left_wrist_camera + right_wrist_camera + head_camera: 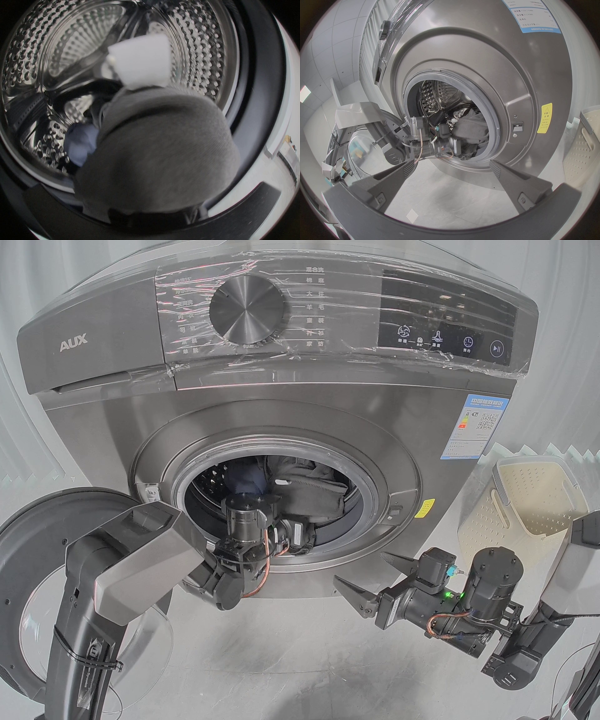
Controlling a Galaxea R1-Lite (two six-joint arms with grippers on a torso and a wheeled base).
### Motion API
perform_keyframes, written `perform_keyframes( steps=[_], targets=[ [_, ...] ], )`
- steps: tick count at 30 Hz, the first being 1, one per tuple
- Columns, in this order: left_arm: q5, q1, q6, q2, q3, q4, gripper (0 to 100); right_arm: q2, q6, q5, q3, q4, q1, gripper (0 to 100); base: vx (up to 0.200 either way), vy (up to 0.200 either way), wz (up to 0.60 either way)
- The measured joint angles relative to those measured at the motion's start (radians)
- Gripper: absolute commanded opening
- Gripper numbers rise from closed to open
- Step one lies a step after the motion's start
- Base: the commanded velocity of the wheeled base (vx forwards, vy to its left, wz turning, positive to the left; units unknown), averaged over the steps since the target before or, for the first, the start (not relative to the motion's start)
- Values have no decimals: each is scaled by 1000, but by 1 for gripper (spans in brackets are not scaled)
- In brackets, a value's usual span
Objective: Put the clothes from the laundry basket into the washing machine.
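The washing machine (281, 409) stands with its round door (37, 590) swung open to the left. My left gripper (299, 532) is at the drum mouth, shut on a dark grey garment (309, 490) that hangs bunched in the opening. Up close, the grey garment (162, 150) with its white tag (142, 61) covers the fingers. A blue garment (79, 145) lies deeper in the drum. My right gripper (359, 568) hangs open and empty in front of the machine, below the opening. The cream laundry basket (537, 502) leans at the right and looks empty.
The perforated steel drum (75, 47) has free room behind the garments. The grey door seal (487, 106) rings the opening. The open door blocks the floor to the left. The bare grey floor (300, 652) lies between the arms. The basket (584, 147) stands close beside the right arm.
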Motion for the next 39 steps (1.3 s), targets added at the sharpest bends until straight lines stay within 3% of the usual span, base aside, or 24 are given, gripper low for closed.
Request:
perform_keyframes(
  steps=[8,18,19,26,39],
  targets=[
    [50,17,-56,37,-260,-10,0,0,1,0,-1,0,12,100,0,0,0],
    [101,50,-72,170,-559,-21,0,1,1,-1,-1,0,25,100,0,0,0],
    [103,53,-72,182,-569,-21,100,1,1,-1,-1,0,26,100,0,0,0],
    [107,62,-73,218,-542,-25,100,1,2,-1,0,0,29,100,0,0,0],
    [91,37,-71,103,-203,-91,100,2,3,-1,2,0,28,100,0,0,0]
  ],
)
